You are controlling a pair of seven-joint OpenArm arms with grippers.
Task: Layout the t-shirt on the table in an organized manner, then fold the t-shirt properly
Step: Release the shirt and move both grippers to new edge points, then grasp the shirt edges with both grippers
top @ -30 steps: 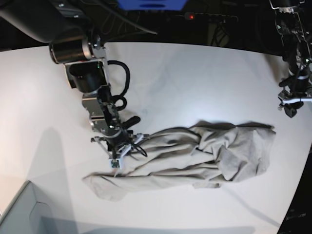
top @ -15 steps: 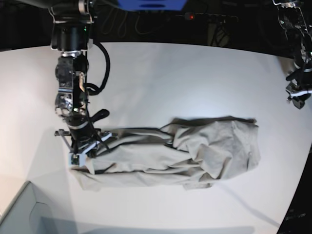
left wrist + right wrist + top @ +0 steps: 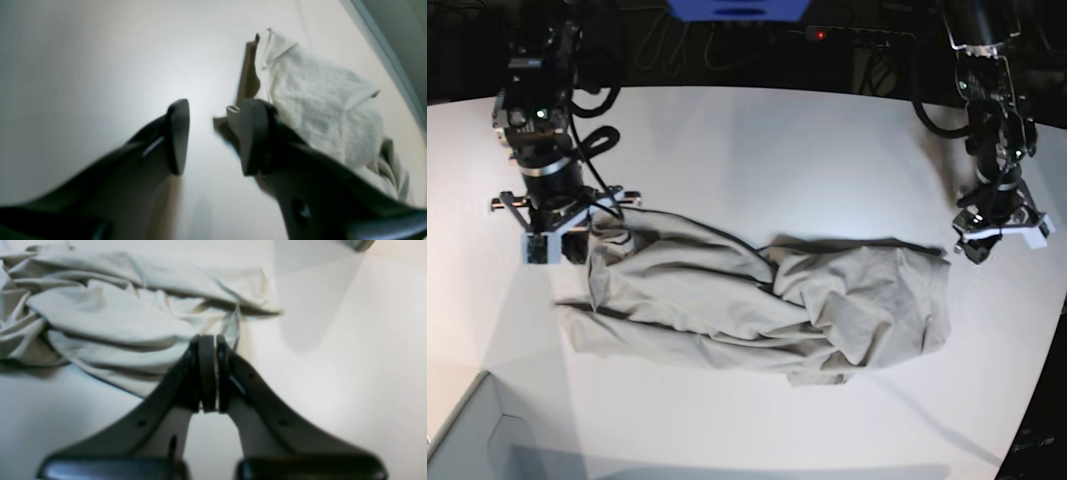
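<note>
The light beige t-shirt [image 3: 757,300] lies crumpled in a long band across the white table [image 3: 777,140]. My right gripper [image 3: 597,232], on the left of the base view, is shut and empty, raised near the t-shirt's upper left corner. In the right wrist view the fingers [image 3: 207,373] press together, with the cloth [image 3: 100,320] lying on the table beyond their tips. My left gripper [image 3: 980,245] hangs just off the t-shirt's right end. Its jaws are open in the left wrist view [image 3: 213,110] with only bare table between them. The cloth [image 3: 320,100] lies just beyond its right finger.
A grey box corner [image 3: 467,440] sits at the front left of the table. Cables and a dark strip with a red light [image 3: 820,35] run behind the table's far edge. The table's curved edge [image 3: 1052,330] passes close to the t-shirt's right end.
My right gripper has pulled the t-shirt's corner left and toward the far side, dragging the cloth along. My left arm has come down from the far right to the t-shirt's right end.
</note>
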